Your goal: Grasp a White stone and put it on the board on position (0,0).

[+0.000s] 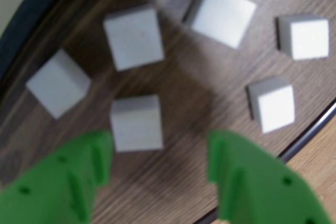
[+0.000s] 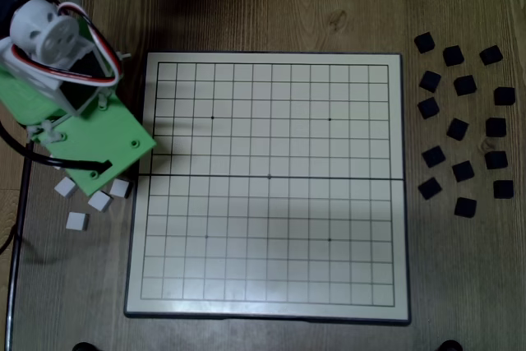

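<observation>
Green gripper (image 1: 157, 169) fingers hang spread apart and empty in the wrist view, one White stone (image 1: 137, 123) just beyond their tips. Six blurred white stones show there fully; the fixed view shows only four, the arm perhaps hiding others. Right of them lies the bare board (image 2: 268, 191), then fifteen black tiles (image 2: 457, 130) far right.

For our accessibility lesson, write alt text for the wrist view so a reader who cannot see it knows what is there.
An open green gripper hangs over dark wood-grain table, its two fingers framing the bottom edge. Six white stones lie scattered above it, the nearest just beyond the left finger. The picture is slightly blurred.
</observation>
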You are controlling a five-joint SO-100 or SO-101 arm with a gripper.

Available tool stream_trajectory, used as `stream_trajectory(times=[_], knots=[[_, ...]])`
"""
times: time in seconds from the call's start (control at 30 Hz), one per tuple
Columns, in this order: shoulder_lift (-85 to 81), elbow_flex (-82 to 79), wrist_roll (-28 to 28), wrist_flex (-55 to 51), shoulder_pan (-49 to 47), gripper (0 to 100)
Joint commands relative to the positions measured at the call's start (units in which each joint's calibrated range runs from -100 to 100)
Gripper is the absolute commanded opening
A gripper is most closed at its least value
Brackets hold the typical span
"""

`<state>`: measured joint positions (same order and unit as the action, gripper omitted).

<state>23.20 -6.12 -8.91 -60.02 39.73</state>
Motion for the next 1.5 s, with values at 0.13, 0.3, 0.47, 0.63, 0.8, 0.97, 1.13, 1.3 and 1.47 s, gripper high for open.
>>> stream_trajectory(times=[0.13,0.3,0.47,0.63,0.8,0.97,1.13,1.3,1.47], knots=[[-2.47,-0.93,-0.39,0.94,1.19,15],[-2.55,-2.38,-0.54,1.52,1.37,15],[-2.13,-2.76,-0.68,2.35,1.37,15],[-1.70,-4.21,-0.98,3.84,1.55,15],[-1.62,-5.86,-1.22,5.32,1.74,14],[-1.45,-6.24,-1.76,5.65,1.83,7],[-1.28,-6.44,-1.51,6.73,1.28,7],[-1.11,-6.82,-1.37,7.47,1.28,6],[-3.91,-6.73,-0.29,7.47,2.28,6]])
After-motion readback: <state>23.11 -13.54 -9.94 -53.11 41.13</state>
